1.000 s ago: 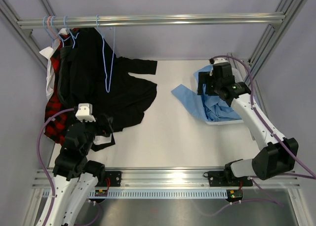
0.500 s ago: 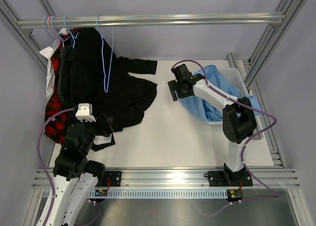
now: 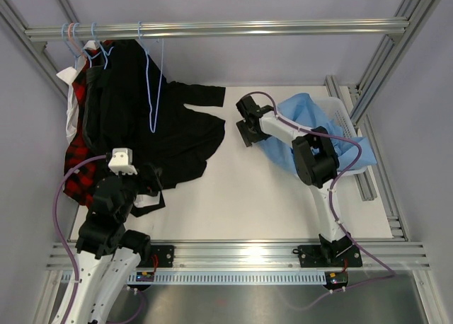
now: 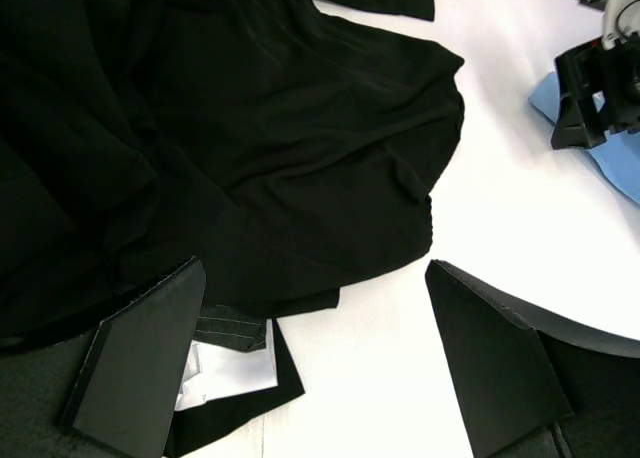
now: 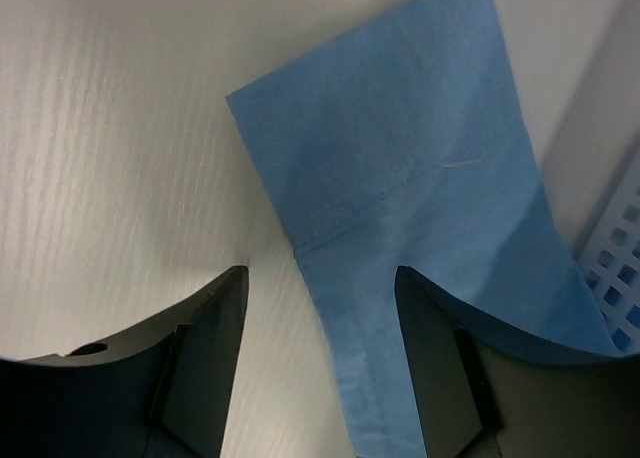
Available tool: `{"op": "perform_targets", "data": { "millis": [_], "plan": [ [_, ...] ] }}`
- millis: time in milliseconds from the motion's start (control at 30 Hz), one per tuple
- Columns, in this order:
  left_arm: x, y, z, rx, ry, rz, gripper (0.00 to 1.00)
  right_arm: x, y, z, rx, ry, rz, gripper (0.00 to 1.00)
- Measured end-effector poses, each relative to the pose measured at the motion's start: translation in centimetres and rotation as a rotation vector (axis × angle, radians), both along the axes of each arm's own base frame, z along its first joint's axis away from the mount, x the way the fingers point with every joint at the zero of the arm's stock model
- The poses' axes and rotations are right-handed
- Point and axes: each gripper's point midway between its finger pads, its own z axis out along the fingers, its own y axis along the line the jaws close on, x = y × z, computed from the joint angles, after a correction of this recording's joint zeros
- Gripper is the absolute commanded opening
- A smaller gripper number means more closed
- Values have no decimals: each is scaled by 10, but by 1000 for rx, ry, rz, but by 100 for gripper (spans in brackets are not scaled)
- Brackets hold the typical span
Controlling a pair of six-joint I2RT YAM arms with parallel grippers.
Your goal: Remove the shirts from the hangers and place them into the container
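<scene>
A light blue shirt spills out of the white mesh container onto the table. My right gripper is low over its left end. In the right wrist view the jaws of that gripper stand open, with the blue shirt's edge between them and unpinched. A black shirt hangs from the rail and drapes onto the table, with red-and-black plaid and white shirts behind it. Pale blue hangers hook on the rail. My left gripper is open at the black shirt's hem.
The aluminium rail crosses the back, with frame posts at the right. The container's mesh wall is just right of the right gripper. A white label shows under the black hem.
The right arm swung left from above the container to the blue shirt's end on the table, and its jaws have narrowed. The left arm has not moved.
</scene>
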Motion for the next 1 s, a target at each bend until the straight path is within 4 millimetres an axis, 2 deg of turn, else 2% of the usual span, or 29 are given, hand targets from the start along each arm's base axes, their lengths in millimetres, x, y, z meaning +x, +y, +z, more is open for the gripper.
{"op": "perform_targets", "data": {
  "millis": [67, 167, 300, 433, 467, 567, 600, 733, 800, 867, 933, 1000],
  "plan": [
    [0, 0, 0, 0, 0, 0, 99, 1, -1, -8, -17, 12, 2, 67],
    [0, 0, 0, 0, 0, 0, 99, 9, 1, -3, -14, -9, 2, 62],
    [0, 0, 0, 0, 2, 0, 99, 16, 3, -8, -18, -12, -3, 55],
    [1, -1, -2, 3, 11, -2, 99, 23, 4, -8, -12, -28, -9, 39],
    [1, -1, -2, 3, 12, -2, 99, 24, 3, -10, -12, -26, -13, 26],
    [1, -1, -3, 4, 15, -2, 99, 27, -1, -11, -21, -28, -19, 3],
    [1, -1, -3, 4, 16, -3, 99, 28, -3, -11, -24, -27, -20, 0],
    [2, -1, -4, 5, 20, -2, 99, 28, -6, -7, -26, -28, -27, 0],
    [2, -1, -4, 5, 20, -2, 99, 26, -7, 4, -24, -34, -25, 0],
    [2, -1, -4, 5, 20, -2, 99, 26, -7, 27, -10, -63, -24, 0],
    [2, -1, -4, 5, 20, -2, 99, 27, -9, 65, 12, -121, -23, 0],
    [2, -1, -4, 5, 20, -2, 99, 31, -12, 121, 41, -222, -29, 0]
  ]
}}
